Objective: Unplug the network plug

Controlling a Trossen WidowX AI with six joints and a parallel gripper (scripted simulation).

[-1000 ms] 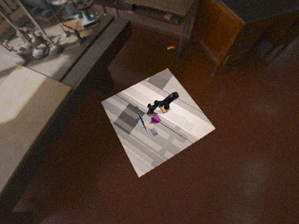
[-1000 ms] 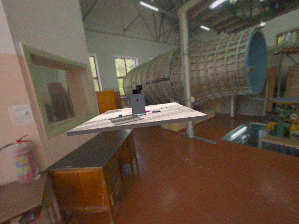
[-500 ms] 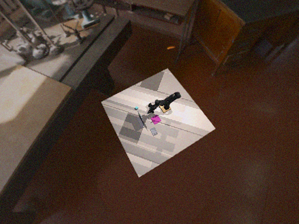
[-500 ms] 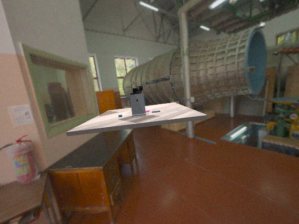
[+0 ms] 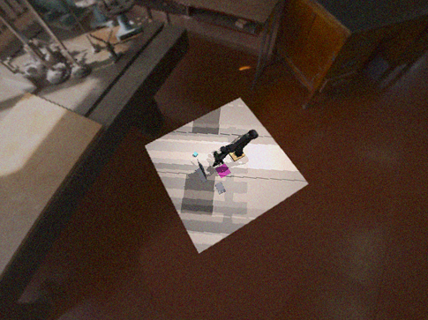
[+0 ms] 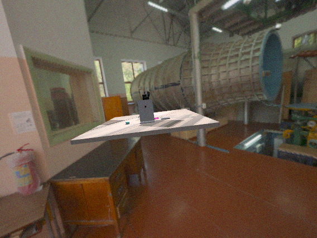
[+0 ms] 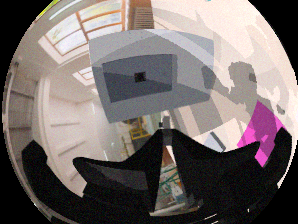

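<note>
The table [image 5: 271,174] carries the upright panel [image 7: 153,76] straight ahead of the gripper [image 7: 166,152] and clear of it, its socket [image 7: 139,78] showing as a dark, vacant hole, so unlocking and pulling out look done. The magenta marked square [image 7: 261,129] lies ahead and to the gripper's right, with nothing on it. The jaws are clenched on something narrow, by my judgement the plug [image 7: 168,163], so carrying over, setting down, releasing and withdrawing remain.

The black arm [image 5: 238,145] stretches low and forward, wrist dipped — gripper [image 5: 216,161] at its tip, fingers clamped nearly shut on something thin — I can't make out what.
</note>
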